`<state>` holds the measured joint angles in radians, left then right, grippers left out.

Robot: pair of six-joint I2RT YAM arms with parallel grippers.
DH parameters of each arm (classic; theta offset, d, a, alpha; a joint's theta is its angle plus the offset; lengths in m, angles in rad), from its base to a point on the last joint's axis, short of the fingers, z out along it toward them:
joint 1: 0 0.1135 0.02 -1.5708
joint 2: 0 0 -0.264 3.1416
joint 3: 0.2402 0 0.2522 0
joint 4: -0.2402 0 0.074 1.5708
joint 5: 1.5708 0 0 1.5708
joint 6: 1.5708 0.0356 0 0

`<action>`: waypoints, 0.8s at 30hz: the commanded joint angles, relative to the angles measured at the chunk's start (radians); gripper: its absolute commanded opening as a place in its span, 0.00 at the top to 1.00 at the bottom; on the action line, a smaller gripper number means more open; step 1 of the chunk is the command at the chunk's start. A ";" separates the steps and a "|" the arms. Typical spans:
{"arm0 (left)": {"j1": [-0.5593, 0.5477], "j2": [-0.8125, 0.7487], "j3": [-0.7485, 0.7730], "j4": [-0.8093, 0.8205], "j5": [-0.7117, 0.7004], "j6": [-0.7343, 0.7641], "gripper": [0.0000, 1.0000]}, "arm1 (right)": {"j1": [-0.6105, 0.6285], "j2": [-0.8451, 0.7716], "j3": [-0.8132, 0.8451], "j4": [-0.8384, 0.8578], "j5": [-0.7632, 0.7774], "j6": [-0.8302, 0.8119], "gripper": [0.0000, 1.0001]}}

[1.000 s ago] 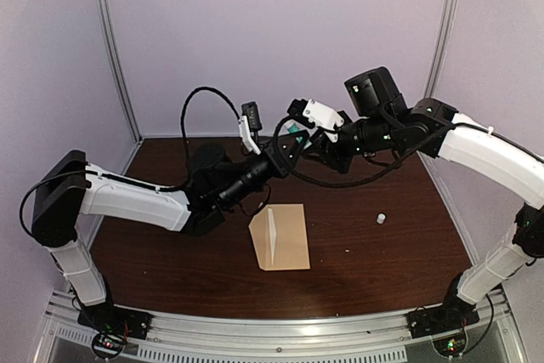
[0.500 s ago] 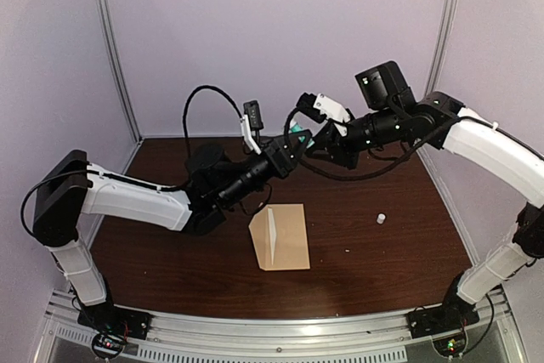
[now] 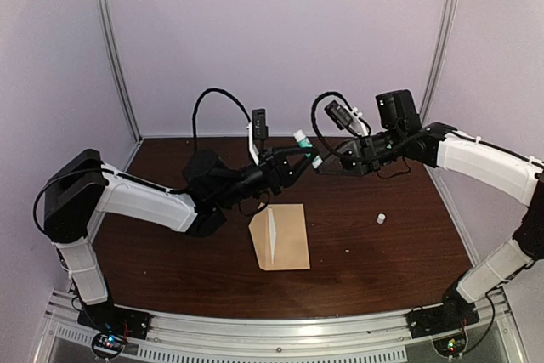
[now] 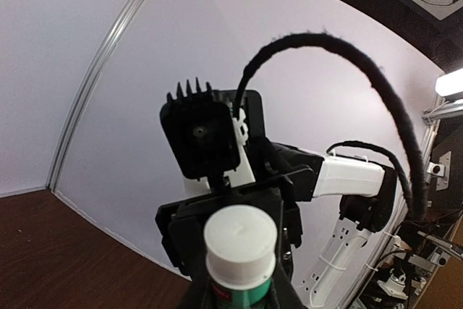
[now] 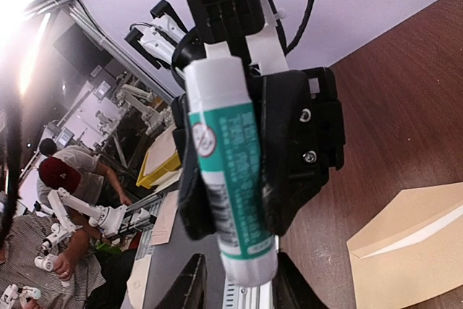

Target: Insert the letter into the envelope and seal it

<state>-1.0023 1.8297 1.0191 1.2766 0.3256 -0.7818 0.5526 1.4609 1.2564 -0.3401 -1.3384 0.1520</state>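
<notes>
My left gripper [image 3: 287, 165] is shut on a green and white glue stick [image 3: 306, 149] and holds it high above the table. The stick also shows in the left wrist view [image 4: 240, 244] and the right wrist view [image 5: 228, 171]. My right gripper [image 3: 328, 162] faces the left one. It is open, with its fingers [image 5: 189, 285] on either side of the stick's pale end. The tan envelope [image 3: 285, 235] lies flat on the table below, with a pale strip along its fold, and it shows in the right wrist view [image 5: 412, 247]. The letter is not in view as a separate sheet.
A small white cap-like piece [image 3: 381, 218] lies on the brown table [image 3: 382, 252] to the right of the envelope. Pale walls and metal posts [image 3: 115, 48] enclose the table. Both arms meet over the back middle.
My right gripper has shifted and turned, bringing its open fingers up to the end of the glue stick. My left gripper has turned the stick and shifted a little. The envelope has not moved.
</notes>
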 commanded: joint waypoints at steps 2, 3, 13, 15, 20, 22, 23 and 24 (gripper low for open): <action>0.048 -0.009 -0.017 -0.040 -0.083 0.027 1.00 | -0.072 -0.100 0.077 -0.166 0.048 -0.087 0.55; 0.048 -0.018 -0.019 -0.047 -0.112 0.020 1.00 | -0.047 -0.103 0.126 -0.287 0.220 -0.248 0.52; 0.038 -0.047 0.002 -0.138 -0.351 -0.078 1.00 | 0.144 -0.094 0.210 -0.319 1.040 -0.476 0.50; 0.035 -0.046 0.012 -0.151 -0.362 -0.077 1.00 | 0.177 -0.068 0.241 -0.327 1.072 -0.490 0.50; 0.027 -0.046 0.015 -0.143 -0.371 -0.079 1.00 | 0.242 -0.015 0.280 -0.328 1.124 -0.503 0.51; 0.024 -0.046 0.015 -0.142 -0.369 -0.080 1.00 | 0.256 -0.001 0.285 -0.323 1.125 -0.501 0.54; 0.023 -0.046 0.016 -0.143 -0.369 -0.082 1.00 | 0.262 0.005 0.287 -0.319 1.131 -0.502 0.55; 0.023 -0.044 0.017 -0.142 -0.366 -0.082 1.00 | 0.266 0.010 0.288 -0.312 1.139 -0.498 0.56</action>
<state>-0.9726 1.8156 1.0061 1.1099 -0.0227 -0.8551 0.7967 1.4582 1.5059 -0.6521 -0.2783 -0.3370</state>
